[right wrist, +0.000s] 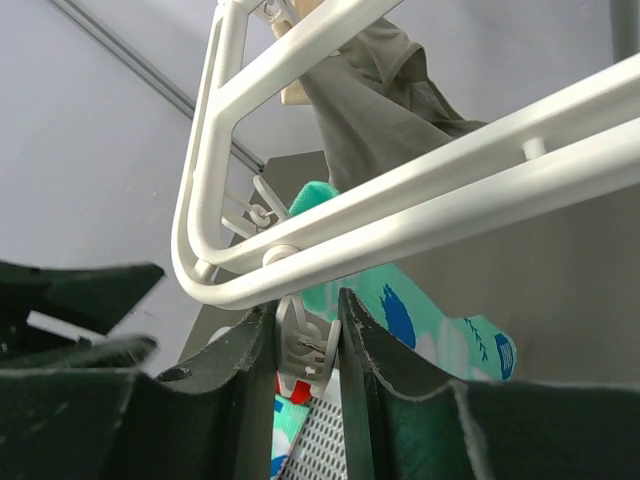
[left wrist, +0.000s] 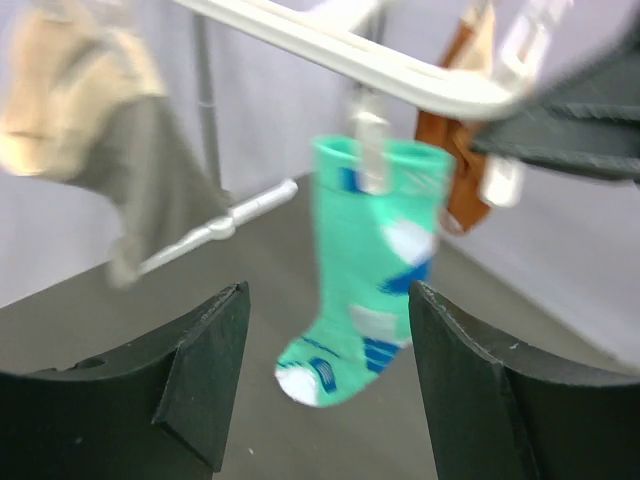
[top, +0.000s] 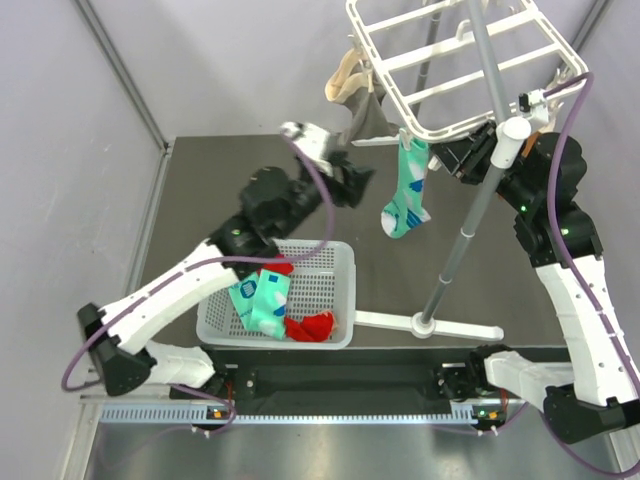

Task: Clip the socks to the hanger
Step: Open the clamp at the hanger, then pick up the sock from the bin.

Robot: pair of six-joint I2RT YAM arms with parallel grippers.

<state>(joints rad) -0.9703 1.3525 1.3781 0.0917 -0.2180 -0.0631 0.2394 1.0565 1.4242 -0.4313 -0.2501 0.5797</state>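
Near you, basket (top: 322, 285) on counter holds 1 mint sock (top: 262, 300) + red socks (top: 312, 327), none of those clipped yet, so most of the job's left. L tool (top: 352, 183) fingers apart, empty, just short of the hung mint sock (top: 408, 195). R tool (right wrist: 307, 340) clamped on an empty clip (right wrist: 298, 352) beside that sock under the hanger (right wrist: 420, 215).

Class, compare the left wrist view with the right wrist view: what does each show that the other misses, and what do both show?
Left wrist only: the orange-brown sock. Right wrist only: a bit of basket. Both: the hanger, the mint sock hanging from it, a grey garment, both grippers.
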